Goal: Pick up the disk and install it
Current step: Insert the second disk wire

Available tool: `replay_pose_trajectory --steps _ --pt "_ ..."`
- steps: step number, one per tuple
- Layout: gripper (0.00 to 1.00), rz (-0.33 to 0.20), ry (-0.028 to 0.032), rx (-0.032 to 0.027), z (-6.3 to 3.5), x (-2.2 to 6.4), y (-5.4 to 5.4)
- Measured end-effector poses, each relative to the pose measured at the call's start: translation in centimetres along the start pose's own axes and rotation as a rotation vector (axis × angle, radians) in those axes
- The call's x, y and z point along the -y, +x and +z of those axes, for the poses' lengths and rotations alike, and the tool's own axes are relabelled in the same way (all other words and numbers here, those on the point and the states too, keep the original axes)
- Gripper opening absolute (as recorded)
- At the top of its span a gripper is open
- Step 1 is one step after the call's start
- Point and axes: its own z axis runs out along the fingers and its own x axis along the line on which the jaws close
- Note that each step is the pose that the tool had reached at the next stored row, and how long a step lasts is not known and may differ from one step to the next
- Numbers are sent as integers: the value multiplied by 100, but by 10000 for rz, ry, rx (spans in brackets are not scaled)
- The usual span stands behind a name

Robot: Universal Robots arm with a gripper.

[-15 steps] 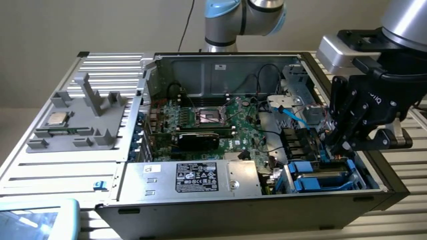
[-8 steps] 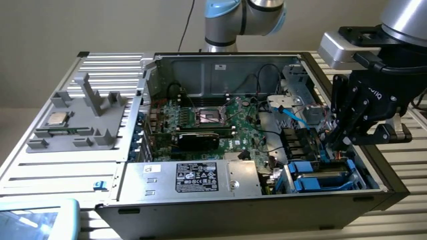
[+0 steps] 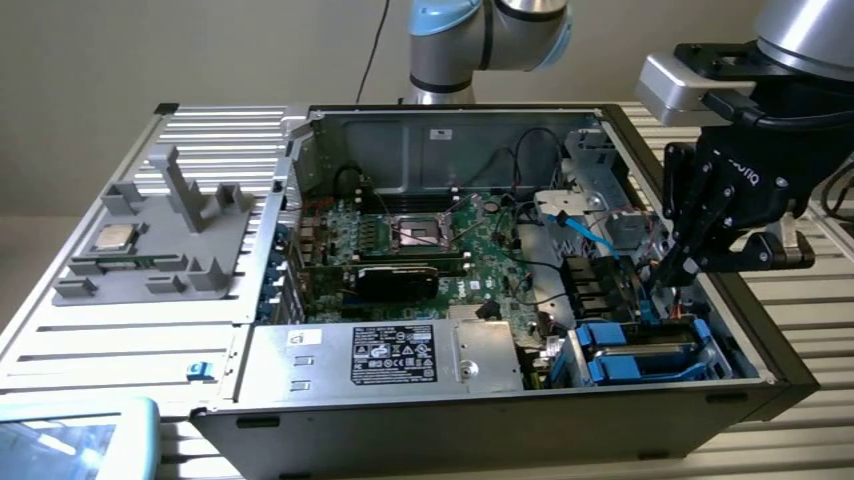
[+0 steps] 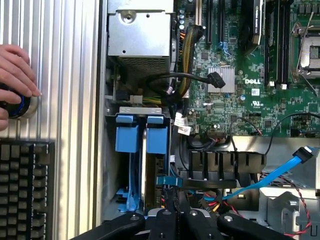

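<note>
The gripper (image 3: 663,283), jaws fully closed and holding nothing, is hovering just above the disk (image 4: 156,140) seated in the computer case (image 3: 441,425).

Bright blue disk (image 4: 156,140) carrier, green motherboard (image 3: 441,250), silver power supply box (image 3: 387,355) with black label.

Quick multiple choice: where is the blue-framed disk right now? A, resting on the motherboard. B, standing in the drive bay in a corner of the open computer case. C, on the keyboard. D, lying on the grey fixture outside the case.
B: the disk in its blue carrier stands on edge in the drive bay of the computer case, just under the gripper.
</note>
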Motion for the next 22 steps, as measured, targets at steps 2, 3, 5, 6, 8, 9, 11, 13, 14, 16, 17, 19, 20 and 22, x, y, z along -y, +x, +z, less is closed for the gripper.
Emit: replay_pose_trajectory --steps 2,3,5,6,8,9,11,13,14,16,17,19,20,22 --pt "11 -297 11 -5 0 1 -2" --pt "11 -481 19 -8 0 1 -2" --pt "11 -851 33 -12 0 1 -3" --pt "11 -1031 40 -13 0 1 -3" --pt "11 -1390 55 -12 0 1 -3" --pt "11 -1571 62 -5 0 1 -4" --pt "11 -1947 79 16 -2 1 -4" --pt "11 -2305 96 43 0 1 -3" --pt "11 -2480 104 56 -1 1 -3" --pt "11 -2823 121 88 0 0 -3" --pt "11 -2990 129 103 -1 1 -3" --pt "11 -3330 146 136 -1 0 -3" --pt "11 -3497 154 151 -1 0 -3" --pt "11 -3832 171 182 -1 1 -3"
